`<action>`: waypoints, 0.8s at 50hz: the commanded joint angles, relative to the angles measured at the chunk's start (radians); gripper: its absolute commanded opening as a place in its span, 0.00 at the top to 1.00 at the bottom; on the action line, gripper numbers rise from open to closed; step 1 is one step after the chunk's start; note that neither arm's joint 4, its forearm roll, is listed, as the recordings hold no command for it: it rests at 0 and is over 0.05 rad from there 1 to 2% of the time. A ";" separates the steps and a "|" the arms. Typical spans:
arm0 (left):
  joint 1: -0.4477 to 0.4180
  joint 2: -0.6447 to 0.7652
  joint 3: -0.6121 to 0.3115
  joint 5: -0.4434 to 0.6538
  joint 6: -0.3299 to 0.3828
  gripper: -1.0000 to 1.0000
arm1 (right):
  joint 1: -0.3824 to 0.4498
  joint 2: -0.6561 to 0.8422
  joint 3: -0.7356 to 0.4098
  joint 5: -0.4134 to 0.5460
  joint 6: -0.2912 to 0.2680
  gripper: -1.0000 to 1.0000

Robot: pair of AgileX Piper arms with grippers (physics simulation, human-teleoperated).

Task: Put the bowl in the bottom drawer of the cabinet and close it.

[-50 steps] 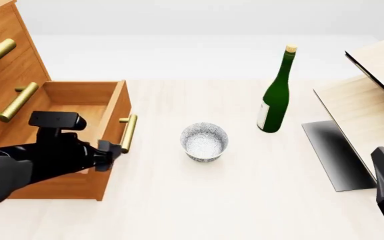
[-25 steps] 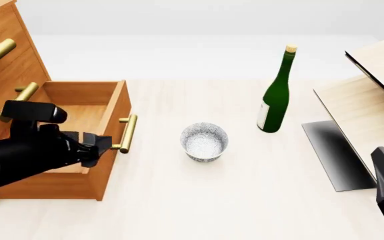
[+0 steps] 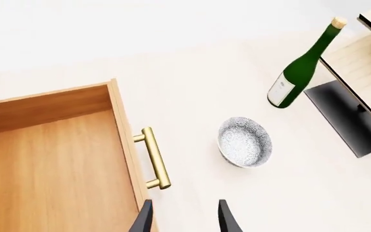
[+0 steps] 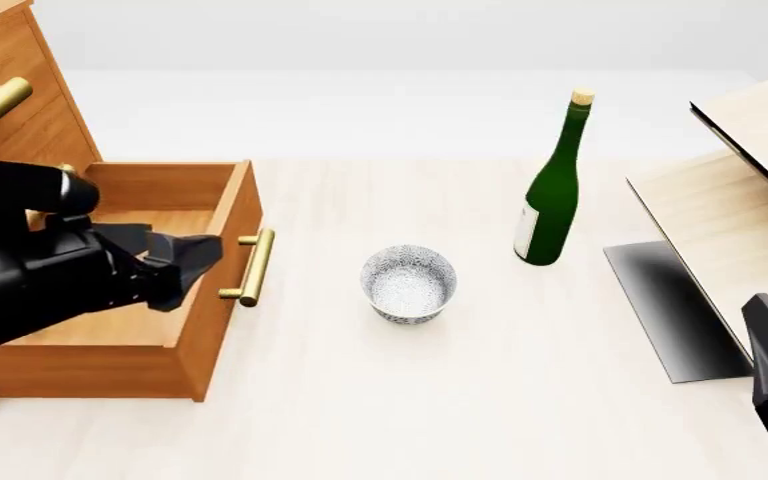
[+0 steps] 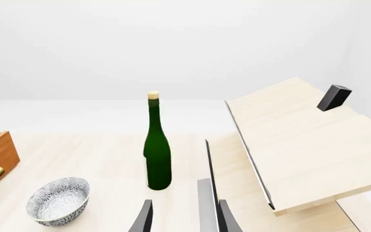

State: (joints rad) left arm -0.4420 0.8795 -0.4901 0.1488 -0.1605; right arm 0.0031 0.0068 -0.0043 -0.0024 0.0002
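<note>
The bowl (image 4: pixel 408 284), upright on the table between the open bottom drawer (image 4: pixel 157 262) and the green bottle (image 4: pixel 551 190), looks light, rigid, glazed-slippery and breakable, best pinched over its rim, while the left gripper (image 3: pixel 184 218) hovers parted and empty, like the right gripper (image 5: pixel 183 218).
</note>
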 commanded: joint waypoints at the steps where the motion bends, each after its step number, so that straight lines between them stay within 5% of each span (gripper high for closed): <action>1: -0.049 -0.004 -0.060 0.013 0.003 0.00 | 0.000 0.000 0.000 0.000 0.000 0.00; 16: -0.113 0.043 -0.180 0.017 -0.033 0.00 | 0.000 0.000 0.000 0.000 0.000 0.00; 40: -0.130 0.146 -0.243 -0.023 -0.102 0.00 | 0.000 0.000 0.000 0.000 0.000 0.00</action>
State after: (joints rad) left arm -0.5657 0.9899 -0.7081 0.1385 -0.2386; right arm 0.0031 0.0068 -0.0043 -0.0024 0.0003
